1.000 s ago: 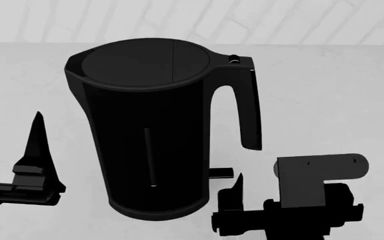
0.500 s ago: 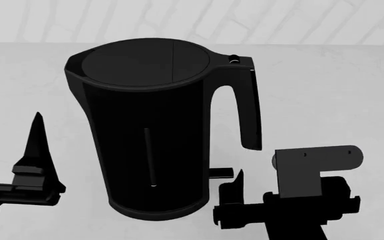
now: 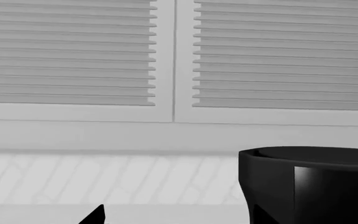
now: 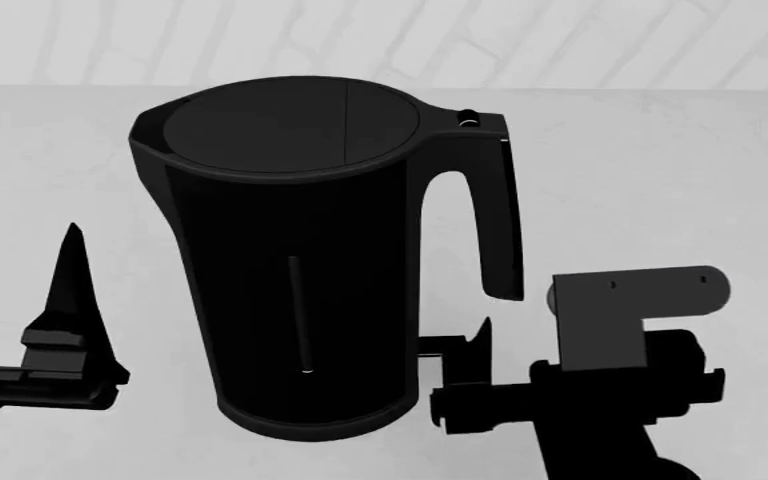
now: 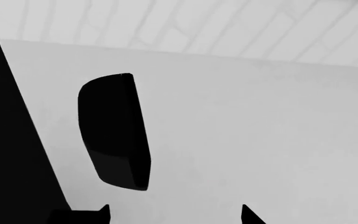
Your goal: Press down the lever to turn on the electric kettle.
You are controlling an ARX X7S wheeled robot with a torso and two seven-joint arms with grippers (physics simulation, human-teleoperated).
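The tall black electric kettle (image 4: pixel 297 270) stands upright on the pale counter, its loop handle (image 4: pixel 498 210) to the right. The lever (image 4: pixel 438 345) is a small flat black tab jutting right from the base. My right gripper (image 4: pixel 491 340) is open and empty beside the base, under the handle's lower end; one fingertip overlaps the lever's outer end. In the right wrist view the gripper (image 5: pixel 174 215) shows two spread tips, with the handle's end (image 5: pixel 113 133) ahead and the kettle body (image 5: pixel 5 149) beside it. My left gripper (image 4: pixel 75 300) is open and empty, left of the kettle, apart from it.
The counter (image 4: pixel 678 170) runs back to a pale tiled wall (image 4: pixel 491 40). The left wrist view shows the kettle's upper rim (image 3: pixel 309 177), the open gripper (image 3: pixel 179 219), and louvred cabinet doors behind.
My right gripper has moved forward and a little right, so its fingertip now overlaps the lever's end. The left gripper and the kettle have stayed put.
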